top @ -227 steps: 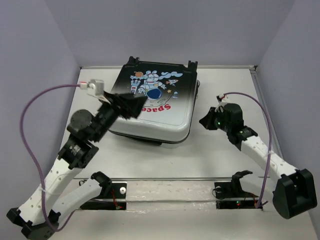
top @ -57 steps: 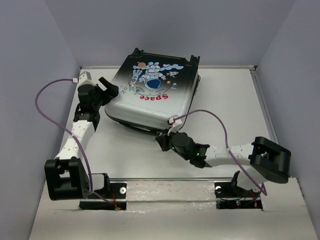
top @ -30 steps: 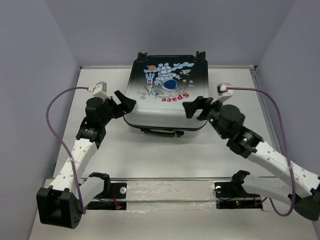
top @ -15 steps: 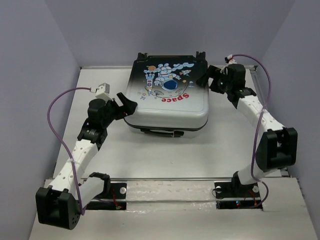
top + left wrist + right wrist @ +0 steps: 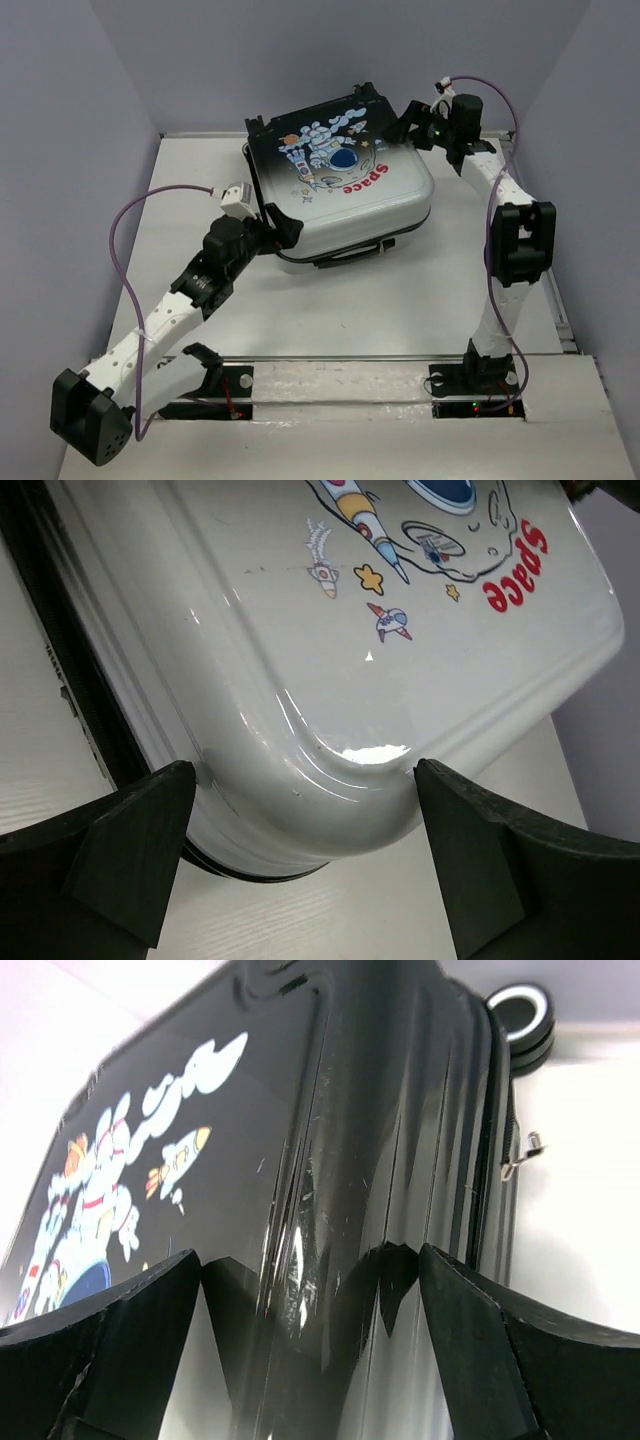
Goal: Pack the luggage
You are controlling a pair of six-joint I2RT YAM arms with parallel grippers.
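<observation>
The luggage [image 5: 340, 190] lies shut and flat at the back of the table, its astronaut print up and its body turned askew. My left gripper [image 5: 283, 228] is open at its near-left white corner. In the left wrist view that rounded corner [image 5: 330, 740] sits between the spread fingers [image 5: 130, 850] of the left gripper [image 5: 302, 780]. My right gripper [image 5: 410, 118] is open at the far-right black corner. In the right wrist view the right gripper [image 5: 310, 1260] straddles the dark ribbed edge of the luggage [image 5: 380, 1140], with a wheel [image 5: 525, 1010] and a zipper pull [image 5: 520, 1160] beyond.
The carry handle [image 5: 350, 252] faces the near side. Lavender walls close in the table [image 5: 450, 290] at the back and on both sides. A purple cable [image 5: 135, 225] loops off the left arm. A metal rail [image 5: 340, 375] with the arm bases runs along the near edge.
The luggage has turned counter-clockwise from square to askew. My left gripper moved right to its near-left corner. My right arm stretched further back to the far-right corner.
</observation>
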